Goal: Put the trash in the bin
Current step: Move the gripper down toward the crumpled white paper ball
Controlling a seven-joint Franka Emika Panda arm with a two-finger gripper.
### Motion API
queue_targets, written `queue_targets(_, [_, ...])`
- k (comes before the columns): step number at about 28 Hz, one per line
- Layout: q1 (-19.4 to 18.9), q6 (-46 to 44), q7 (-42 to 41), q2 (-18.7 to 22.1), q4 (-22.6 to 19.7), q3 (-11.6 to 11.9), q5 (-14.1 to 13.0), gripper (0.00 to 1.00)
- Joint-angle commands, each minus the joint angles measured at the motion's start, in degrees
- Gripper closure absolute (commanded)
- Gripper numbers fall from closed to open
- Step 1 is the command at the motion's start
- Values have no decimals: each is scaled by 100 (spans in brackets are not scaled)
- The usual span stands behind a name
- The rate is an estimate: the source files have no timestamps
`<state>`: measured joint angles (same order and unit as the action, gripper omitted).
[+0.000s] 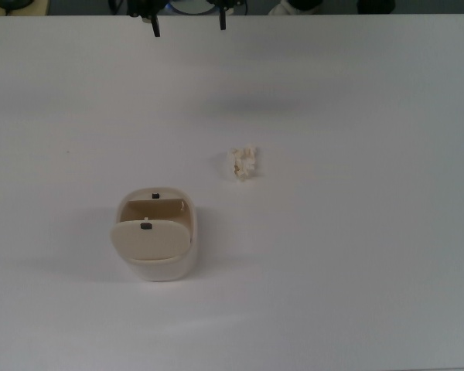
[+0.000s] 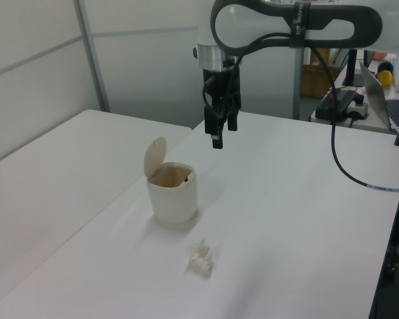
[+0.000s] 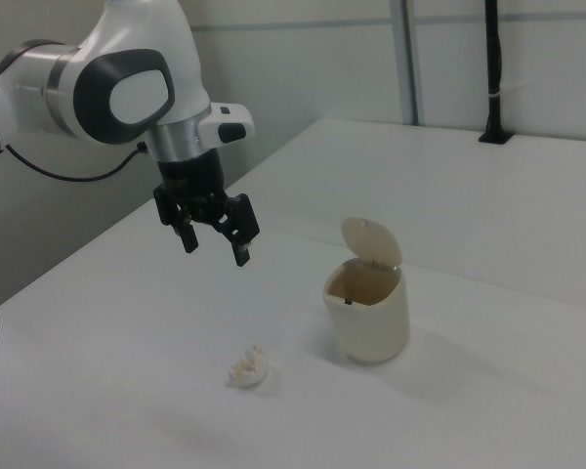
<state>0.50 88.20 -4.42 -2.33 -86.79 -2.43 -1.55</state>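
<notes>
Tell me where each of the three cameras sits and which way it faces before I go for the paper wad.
Top view: overhead, looking straight down on the table; only the gripper fingertips show at the top edge.
Left view: raised at one end, facing the arm beyond the bin; wrist, gripper and cable show.
Right view: raised on the opposite side; arm links and open gripper show at the right view's left.
All three share the bin and the trash.
</notes>
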Motion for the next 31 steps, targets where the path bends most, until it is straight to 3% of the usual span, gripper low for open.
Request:
queue_targets(1, [-24, -93, 100, 14, 39, -12, 50, 0])
queue_targets(8, [-164, -75, 56, -39, -153, -126, 120, 0])
queue_targets(12, [-401, 48, 108, -74, -373, -126, 322, 0])
queue_targets(20, [-665, 1059, 1110, -83, -1182, -143, 375, 0])
queue_targets(28, [-665, 1586, 1356, -197, -1762, -249, 375, 0])
queue_targets(31, [-665, 1885, 1444, -372, -1955, -284, 524, 0])
